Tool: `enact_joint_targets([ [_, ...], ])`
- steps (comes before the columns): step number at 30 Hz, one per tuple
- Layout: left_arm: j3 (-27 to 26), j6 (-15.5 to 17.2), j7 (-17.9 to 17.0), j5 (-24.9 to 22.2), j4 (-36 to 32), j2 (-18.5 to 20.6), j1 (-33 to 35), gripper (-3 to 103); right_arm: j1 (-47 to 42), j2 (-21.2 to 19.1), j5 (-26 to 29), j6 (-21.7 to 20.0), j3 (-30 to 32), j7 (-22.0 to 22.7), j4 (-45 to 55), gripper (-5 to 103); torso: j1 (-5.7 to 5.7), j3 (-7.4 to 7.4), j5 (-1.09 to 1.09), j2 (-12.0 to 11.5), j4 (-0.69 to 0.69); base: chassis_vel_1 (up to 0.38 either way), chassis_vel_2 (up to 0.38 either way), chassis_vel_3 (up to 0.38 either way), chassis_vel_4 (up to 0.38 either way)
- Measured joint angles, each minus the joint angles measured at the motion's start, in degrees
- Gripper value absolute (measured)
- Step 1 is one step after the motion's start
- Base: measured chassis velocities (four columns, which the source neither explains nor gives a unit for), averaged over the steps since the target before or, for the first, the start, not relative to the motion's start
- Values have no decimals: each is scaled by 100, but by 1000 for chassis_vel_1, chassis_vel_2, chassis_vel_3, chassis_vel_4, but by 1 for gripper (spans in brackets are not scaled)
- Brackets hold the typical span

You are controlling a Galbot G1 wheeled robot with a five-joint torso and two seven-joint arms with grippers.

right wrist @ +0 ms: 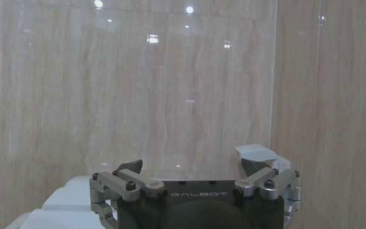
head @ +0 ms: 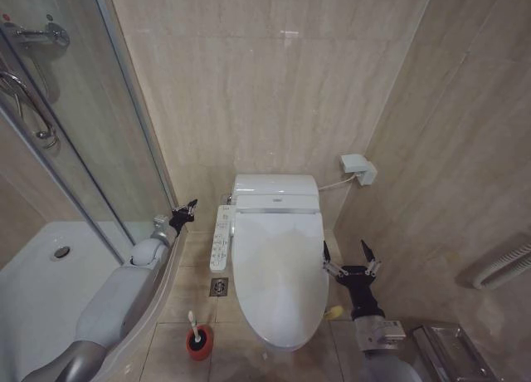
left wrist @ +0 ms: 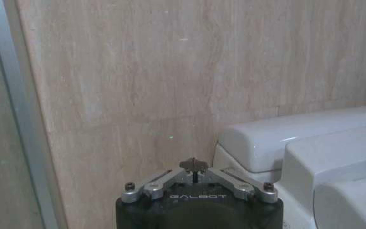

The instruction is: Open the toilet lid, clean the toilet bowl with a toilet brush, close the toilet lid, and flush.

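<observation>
The toilet lid [head: 278, 270] lies shut over the white toilet, hiding the toilet bowl. The toilet brush [head: 197, 339] stands in its red holder on the floor tiles by the toilet's front left. My left gripper [head: 184, 213] hovers left of the toilet's rear, shut and empty; in the left wrist view its tips [left wrist: 194, 166] meet, facing the wall, with the toilet's rear housing [left wrist: 266, 143] beside them. My right gripper [head: 347, 253] hangs open and empty just off the lid's right edge. In the right wrist view this gripper [right wrist: 192, 168] points at the back wall.
A long white button panel [head: 220, 237] runs along the toilet's left side, with a floor drain [head: 219, 286] below it. The shower tray [head: 50, 291] and its glass door stand at left. A white wall box [head: 358, 168] sits to the right of the toilet's rear, and a metal fixture [head: 448, 353] at the bottom right.
</observation>
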Motion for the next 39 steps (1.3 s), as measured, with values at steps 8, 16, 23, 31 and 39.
enact_joint_targets([
  [8,-47,-94,157,64,73,-21,-16,0,0,0,0,0,0,0,0,100,2,0,0,0,-1,-69,79,74,-79],
  [16,-20,-202,464,144,204,-64,-41,0,2,0,0,0,0,0,0,100,5,1,0,-1,-1,-47,57,59,-49],
  [23,41,-340,749,243,379,-60,-107,0,-1,0,0,0,0,0,-1,100,-1,0,0,1,0,0,0,0,0],
  [31,65,-437,925,275,494,-36,-105,0,0,0,0,0,0,0,0,100,0,0,0,1,0,0,0,0,0],
  [39,100,-534,1030,303,593,-21,-102,0,1,0,0,0,0,0,0,100,4,1,0,0,-1,-72,57,51,-64],
])
